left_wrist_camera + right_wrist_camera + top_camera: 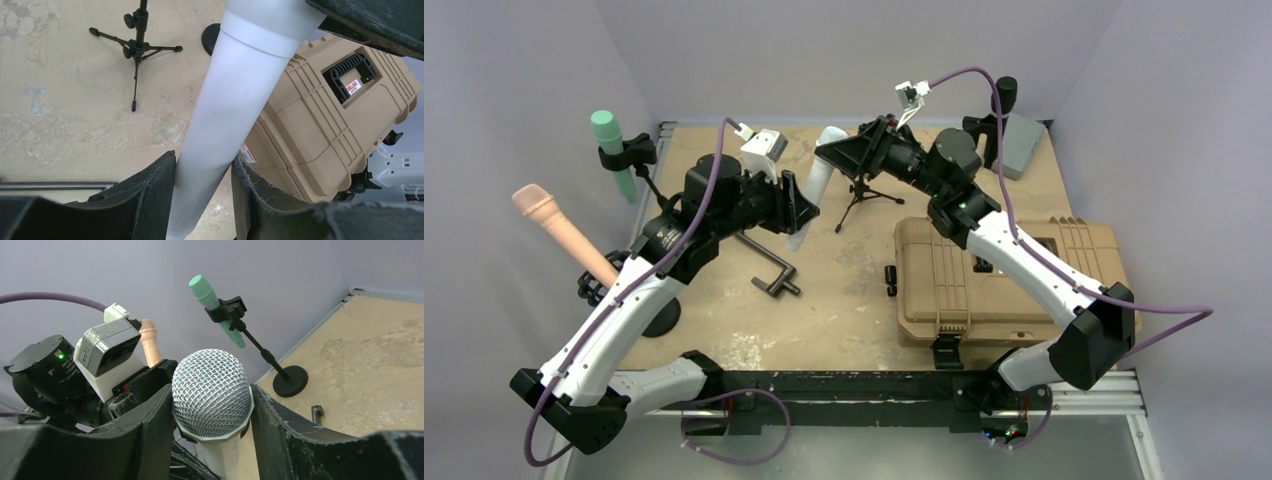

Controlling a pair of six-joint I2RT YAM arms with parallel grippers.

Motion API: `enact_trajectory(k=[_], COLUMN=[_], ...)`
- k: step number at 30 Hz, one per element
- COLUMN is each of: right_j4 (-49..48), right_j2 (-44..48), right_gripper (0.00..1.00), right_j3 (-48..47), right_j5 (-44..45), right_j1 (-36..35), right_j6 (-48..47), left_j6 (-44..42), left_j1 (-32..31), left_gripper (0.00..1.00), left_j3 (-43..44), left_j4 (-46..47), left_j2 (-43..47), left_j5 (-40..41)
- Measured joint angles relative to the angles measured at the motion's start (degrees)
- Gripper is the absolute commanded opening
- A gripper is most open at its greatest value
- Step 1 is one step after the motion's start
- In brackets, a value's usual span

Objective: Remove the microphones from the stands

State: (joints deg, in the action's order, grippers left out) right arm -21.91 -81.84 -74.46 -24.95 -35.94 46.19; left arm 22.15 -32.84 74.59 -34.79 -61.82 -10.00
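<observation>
We see the white microphone (812, 190) tilted above the desk (844, 300) | left gripper (202, 172) closed on its handle | right gripper (210, 400) clamped around its mesh head | tripod stand (865, 195) just behind, its top hidden by the right gripper | tan case (1024, 270) on the right.

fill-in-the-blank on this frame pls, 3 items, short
The left claw and right claw both hold one microphone, coloured ____.
The corner microphone, at back left, is ____.
The small black stand has ____ legs.
Missing: white; green; three
</observation>
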Motion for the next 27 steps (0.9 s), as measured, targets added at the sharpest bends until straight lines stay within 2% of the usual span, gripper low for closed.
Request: enact_trajectory(k=[4,6,8,11,14,15,17,27], right_j4=[-0.3,-0.4,-0.5,-0.7,0.0,0.2,2.0,10.0], right_j2=[0.4,0.6,0.6,0.6,1.6,1.7,2.9,10.0], right_gripper=[0.03,0.10,0.27,0.64,0.91,0.95,0.99,0.99], right_j3=[0.6,0.8,0.9,0.9,1.6,1.7,1.8,1.7], right_j5=[0.0,0.0,0.0,0.0,0.1,0.2,1.2,11.6], right_j1=[0.0,0.0,0.0,0.0,0.0,0.0,0.0,-0.1], right_j6=[0.3,0.3,0.3,0.2,-1.1,-1.1,-2.8,-14.3], left_j6=[0.3,0.4,0.4,0.4,0.6,0.8,1.1,2.8], left_j1=[-0.6,-0.6,-0.7,-0.7,-0.7,-0.7,-0.7,-0.6], left_gripper=[0.21,0.12,0.01,0.00,0.00,0.00,0.00,0.00], left_j3=[0.0,0.0,0.1,0.1,0.1,0.1,0.0,-3.6], left_j4=[0.0,0.0,-0.1,-0.1,-0.5,-0.7,-1.2,-9.0], left_j2=[0.0,0.0,0.0,0.0,0.0,0.0,0.0,0.1], left_j5=[-0.7,-0.7,-0.6,-0.2,1.2,2.3,4.4,17.4])
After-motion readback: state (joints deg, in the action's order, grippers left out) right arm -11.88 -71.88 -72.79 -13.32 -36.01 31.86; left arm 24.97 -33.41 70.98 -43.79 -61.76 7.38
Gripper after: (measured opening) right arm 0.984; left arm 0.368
